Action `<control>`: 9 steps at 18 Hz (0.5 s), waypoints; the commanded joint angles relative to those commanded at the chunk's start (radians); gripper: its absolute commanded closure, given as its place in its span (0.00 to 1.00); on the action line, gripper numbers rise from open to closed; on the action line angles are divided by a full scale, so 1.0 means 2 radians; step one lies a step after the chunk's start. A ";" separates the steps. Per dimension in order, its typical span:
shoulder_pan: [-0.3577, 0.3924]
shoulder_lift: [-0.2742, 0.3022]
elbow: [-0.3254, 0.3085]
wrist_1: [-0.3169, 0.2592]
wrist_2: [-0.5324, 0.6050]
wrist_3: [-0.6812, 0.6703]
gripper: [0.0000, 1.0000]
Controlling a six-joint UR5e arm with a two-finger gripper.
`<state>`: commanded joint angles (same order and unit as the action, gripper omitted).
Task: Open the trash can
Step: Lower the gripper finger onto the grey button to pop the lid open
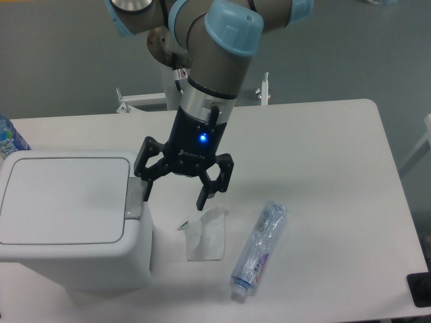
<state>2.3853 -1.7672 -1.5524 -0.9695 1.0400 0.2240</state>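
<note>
The trash can [67,222] is a large white boxy bin at the left front of the table, its flat lid down. A small grey push-button tab [135,200] sits on its right edge. My gripper [174,196] hangs open just right of the can, pointing down. Its left finger [145,189] is over the grey tab, partly covering it; whether it touches is unclear. The right finger [202,198] hangs above a crumpled wrapper. Nothing is between the fingers.
A crumpled clear wrapper [205,233] lies beside the can. A crushed plastic bottle [259,249] lies to its right. Another bottle with a blue label [8,140] peeks in at the left edge. A dark object [421,289] sits at the front right corner.
</note>
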 joint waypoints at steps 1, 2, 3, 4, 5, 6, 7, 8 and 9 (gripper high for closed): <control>-0.002 0.000 0.000 0.000 0.000 0.000 0.00; -0.004 0.000 0.000 0.000 0.001 0.000 0.00; -0.005 -0.001 -0.001 0.001 0.002 0.000 0.00; -0.005 -0.001 -0.001 0.001 0.002 0.000 0.00; -0.005 -0.001 -0.001 0.000 0.002 0.000 0.00; -0.005 -0.001 -0.001 0.000 0.002 0.000 0.00; -0.005 -0.001 -0.001 0.000 0.002 0.000 0.00; -0.005 -0.001 -0.001 0.000 0.002 0.000 0.00; -0.005 -0.002 -0.001 0.000 0.002 0.001 0.00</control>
<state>2.3746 -1.7702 -1.5539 -0.9695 1.0431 0.2255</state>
